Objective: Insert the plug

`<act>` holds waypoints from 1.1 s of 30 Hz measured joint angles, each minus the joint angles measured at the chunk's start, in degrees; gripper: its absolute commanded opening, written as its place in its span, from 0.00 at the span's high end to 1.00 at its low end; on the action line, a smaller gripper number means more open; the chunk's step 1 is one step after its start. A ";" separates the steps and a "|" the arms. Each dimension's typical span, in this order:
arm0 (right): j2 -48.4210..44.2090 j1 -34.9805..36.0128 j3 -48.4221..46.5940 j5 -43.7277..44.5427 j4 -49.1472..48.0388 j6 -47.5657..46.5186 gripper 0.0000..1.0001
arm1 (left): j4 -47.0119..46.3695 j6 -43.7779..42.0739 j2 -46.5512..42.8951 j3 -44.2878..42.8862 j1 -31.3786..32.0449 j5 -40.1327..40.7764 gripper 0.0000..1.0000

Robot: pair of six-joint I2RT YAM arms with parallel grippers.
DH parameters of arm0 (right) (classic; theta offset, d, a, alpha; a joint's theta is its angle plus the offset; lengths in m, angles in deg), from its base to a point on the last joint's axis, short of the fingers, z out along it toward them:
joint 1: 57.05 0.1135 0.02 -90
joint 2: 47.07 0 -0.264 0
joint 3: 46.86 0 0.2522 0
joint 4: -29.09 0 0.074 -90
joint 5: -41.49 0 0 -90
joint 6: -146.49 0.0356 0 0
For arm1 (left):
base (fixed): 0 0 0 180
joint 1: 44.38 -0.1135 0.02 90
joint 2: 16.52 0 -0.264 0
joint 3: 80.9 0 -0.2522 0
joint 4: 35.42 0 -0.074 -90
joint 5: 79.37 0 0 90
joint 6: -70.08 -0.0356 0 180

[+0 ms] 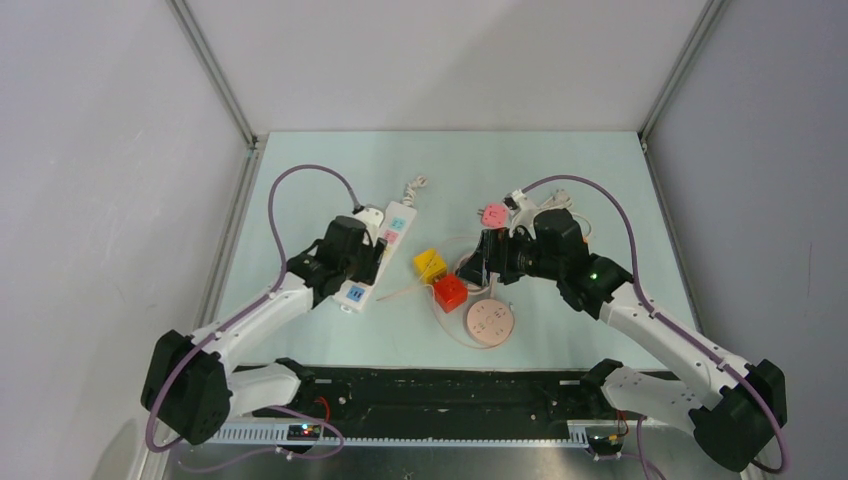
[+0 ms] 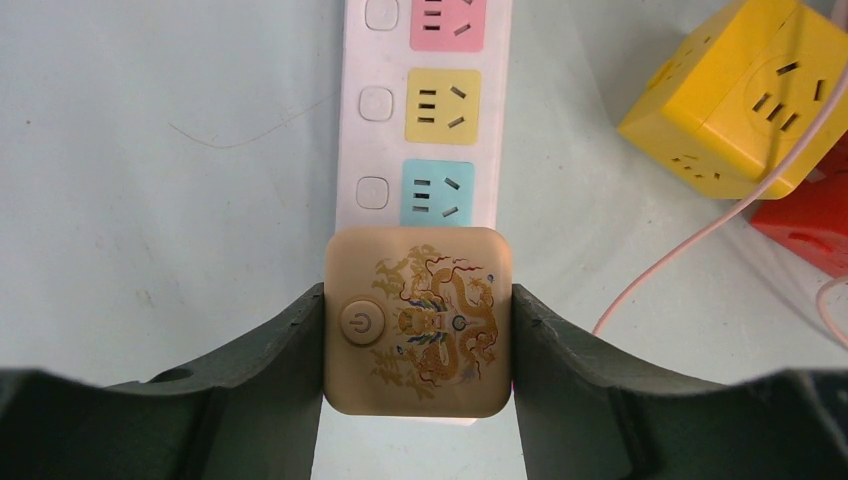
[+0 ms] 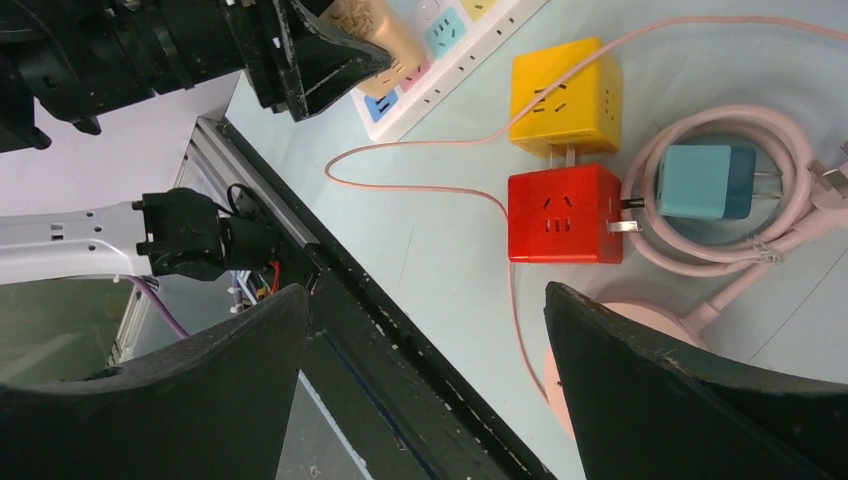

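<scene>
Left gripper (image 2: 418,335) is clamped on a square gold plug (image 2: 418,300), one dark finger (image 2: 285,345) pressed to each side. Its face carries a dragon design and a round power button.

Around it is a pale blue-green table (image 1: 560,180), boxed in by plain white walls with aluminium rails at the corners. A white power strip (image 2: 372,150) lies on the left part of the table, its sockets coloured pink, yellow and teal. The gold plug sits over the near part of that strip, just short of the teal socket; I cannot tell whether its pins have reached the strip.

Near the middle of the table a yellow cube socket (image 3: 565,100) and a red cube socket (image 3: 560,215) stand touching. A teal charger (image 3: 700,182) lies beside the red one, ringed by a coiled pink cable (image 3: 650,250). A round pink disc (image 1: 489,323) lies nearer the arms.

The right gripper (image 3: 425,310) hangs above the red cube with its fingers spread wide, holding nothing.
</scene>
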 measured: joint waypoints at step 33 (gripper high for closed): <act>0.00 0.44 0.00 0.92 0.20 0.02 0.09 | -3.06 -0.94 0.28 0.74 0.11 -0.57 1.00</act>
